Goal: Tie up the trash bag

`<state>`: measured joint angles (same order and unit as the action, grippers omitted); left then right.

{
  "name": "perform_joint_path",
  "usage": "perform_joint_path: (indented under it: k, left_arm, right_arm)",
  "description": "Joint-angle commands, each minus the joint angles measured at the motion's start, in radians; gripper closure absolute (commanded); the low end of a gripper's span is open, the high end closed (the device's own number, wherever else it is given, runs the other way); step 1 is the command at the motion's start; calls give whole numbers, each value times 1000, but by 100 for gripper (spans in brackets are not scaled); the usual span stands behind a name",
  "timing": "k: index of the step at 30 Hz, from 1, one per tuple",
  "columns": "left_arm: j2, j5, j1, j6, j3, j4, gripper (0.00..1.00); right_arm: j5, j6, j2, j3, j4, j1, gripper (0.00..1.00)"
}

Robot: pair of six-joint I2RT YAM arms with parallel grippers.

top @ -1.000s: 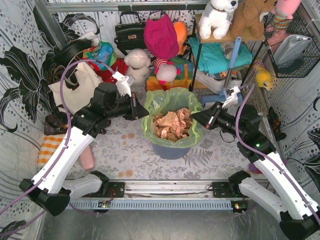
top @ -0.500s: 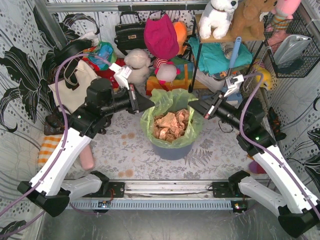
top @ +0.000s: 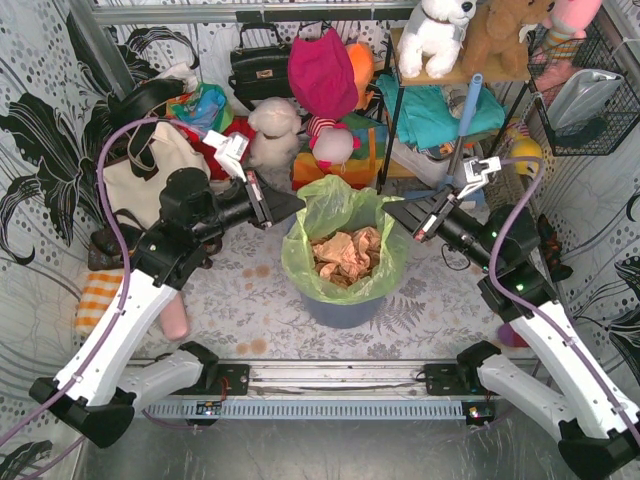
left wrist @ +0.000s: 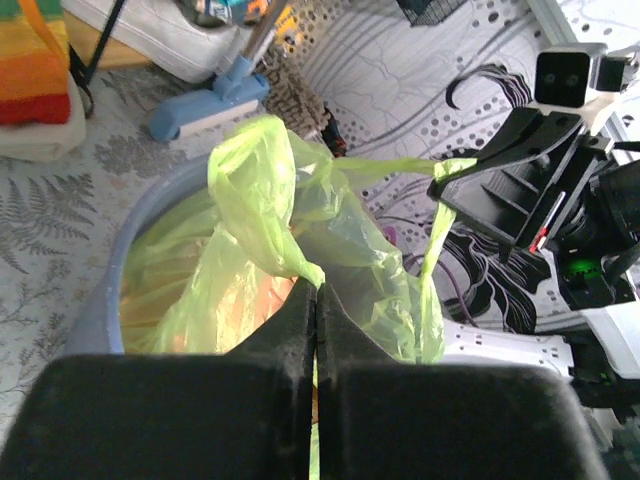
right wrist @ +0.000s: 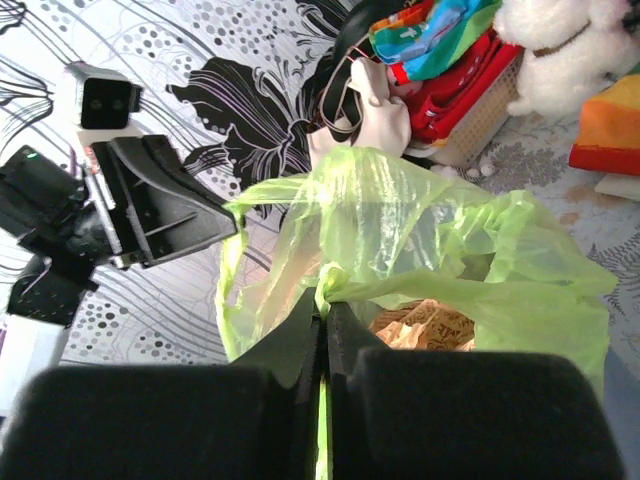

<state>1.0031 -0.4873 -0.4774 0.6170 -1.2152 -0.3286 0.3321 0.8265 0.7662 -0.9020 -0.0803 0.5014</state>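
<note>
Trash bag [top: 345,205]: seated in the blue-grey bin [top: 340,310] at mid-tabletop [top: 240,300], its rim drawn up on two sides.
Left gripper [left wrist: 316,290]: jaws pressed together on a twisted rim tail, gathering slack for a knot.
Right gripper [right wrist: 325,300]: jaws likewise pinching the opposite tail, apparently ready for crossing.

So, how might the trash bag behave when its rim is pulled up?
Probably floppy: the trash bag bunches where the left gripper and right gripper pinch it. Likely light: only crumpled paper shows inside. Thin film might tear.
</note>
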Motion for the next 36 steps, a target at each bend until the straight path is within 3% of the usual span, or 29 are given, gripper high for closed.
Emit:
perform_joint_path:
  k: [1,6,11,17,25,36]
  left_arm:
    - [-9,88,14,-15,-96,81,100]
    - [21,153,20,-61,-260,75,100]
    - [-21,162,21,-56,-262,167,100]
    - [-59,267,21,-77,-213,179,100]
    - [64,324,28,-106,-198,182,100]
    - [127,245,88,-123,-282,270,100]
  right_arm:
    - [-28,0,73,-84,-73,-3,100]
    - [-19,-37,190,-266,-136,-3,100]
    - [14,-63,240,-404,-164,-4,100]
    - [-65,-87,221,-354,-119,-3,100]
    - [-191,-158,302,-306,-85,-3,100]
    - [-152,-198,369,-420,-133,-3,100]
